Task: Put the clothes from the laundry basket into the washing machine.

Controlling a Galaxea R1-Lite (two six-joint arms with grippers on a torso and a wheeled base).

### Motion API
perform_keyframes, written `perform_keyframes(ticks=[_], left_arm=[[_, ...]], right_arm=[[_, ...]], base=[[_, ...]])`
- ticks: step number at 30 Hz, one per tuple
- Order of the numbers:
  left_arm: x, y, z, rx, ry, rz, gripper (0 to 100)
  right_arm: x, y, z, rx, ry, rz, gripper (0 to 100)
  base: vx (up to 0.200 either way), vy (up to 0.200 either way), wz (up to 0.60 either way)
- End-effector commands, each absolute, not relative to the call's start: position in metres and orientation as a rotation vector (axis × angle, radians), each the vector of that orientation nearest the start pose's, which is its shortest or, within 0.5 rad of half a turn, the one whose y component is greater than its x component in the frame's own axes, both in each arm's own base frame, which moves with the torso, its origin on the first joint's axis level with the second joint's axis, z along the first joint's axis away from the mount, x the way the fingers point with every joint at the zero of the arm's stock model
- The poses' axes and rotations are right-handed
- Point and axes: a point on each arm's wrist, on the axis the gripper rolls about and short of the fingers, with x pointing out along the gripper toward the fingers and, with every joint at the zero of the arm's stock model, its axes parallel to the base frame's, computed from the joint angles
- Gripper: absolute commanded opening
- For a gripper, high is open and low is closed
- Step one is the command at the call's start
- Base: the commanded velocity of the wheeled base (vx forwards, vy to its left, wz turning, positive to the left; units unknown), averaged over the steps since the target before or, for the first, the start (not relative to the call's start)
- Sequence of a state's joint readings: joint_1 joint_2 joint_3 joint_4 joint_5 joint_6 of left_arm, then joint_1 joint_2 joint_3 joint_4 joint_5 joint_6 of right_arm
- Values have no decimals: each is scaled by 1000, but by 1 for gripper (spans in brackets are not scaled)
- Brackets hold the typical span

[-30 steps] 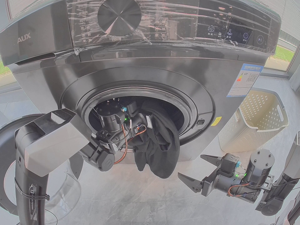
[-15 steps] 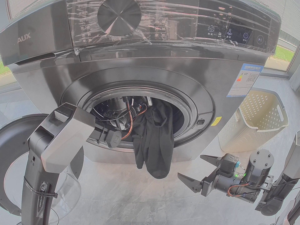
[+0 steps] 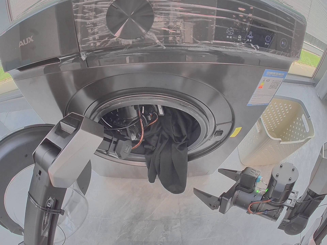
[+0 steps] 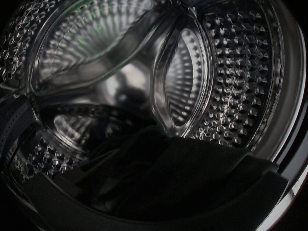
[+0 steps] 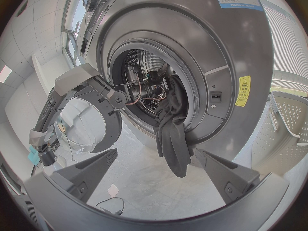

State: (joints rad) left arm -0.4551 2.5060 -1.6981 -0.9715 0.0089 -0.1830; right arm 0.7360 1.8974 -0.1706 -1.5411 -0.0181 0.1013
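The black garment (image 3: pixel 170 153) is draped over the lower rim of the washing machine (image 3: pixel 163 75) opening. Part of it lies inside and a long end hangs down the front panel, clear of the floor (image 3: pixel 143 215). The left wrist view adds the inside: the dimpled steel drum (image 4: pixel 237 74), with dark cloth low at its front edge. The left arm (image 3: pixel 68 147) passes through the opening, and its wrist is in the drum, just beside the garment. The left claw is apart.

The right claw (image 3: pixel 207 180) hangs low in front of the machine, to the right of the hanging end and apart from it. Its fingers are spread wide and hold nothing. In the right wrist view the round glass door (image 5: pixel 80 125) stands swung open at the side of the machine, beyond the left arm. The cream perforated laundry basket (image 3: pixel 289 126) stands on the floor by the machine's right corner, well apart from the garment.
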Motion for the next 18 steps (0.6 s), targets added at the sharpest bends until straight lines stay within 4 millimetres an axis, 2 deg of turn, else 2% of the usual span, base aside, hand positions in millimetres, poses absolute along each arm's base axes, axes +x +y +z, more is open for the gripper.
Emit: perform_keyframes(ticks=[1, 8, 12, 18], left_arm=[[454, -229, 119, -207, -58, -466, 100], [433, -233, 113, -175, 67, -498, 100], [413, -240, 90, -136, 200, -564, 100], [414, -245, 65, -112, 256, -569, 100]], right_arm=[[182, 164, 81, 27, 211, 706, 100], [181, 164, 82, 28, 208, 706, 100], [181, 164, 82, 29, 206, 706, 100], [182, 164, 83, 29, 203, 707, 100]], base=[[0, 0, 0], [0, 0, 0], [0, 0, 0], [0, 0, 0]])
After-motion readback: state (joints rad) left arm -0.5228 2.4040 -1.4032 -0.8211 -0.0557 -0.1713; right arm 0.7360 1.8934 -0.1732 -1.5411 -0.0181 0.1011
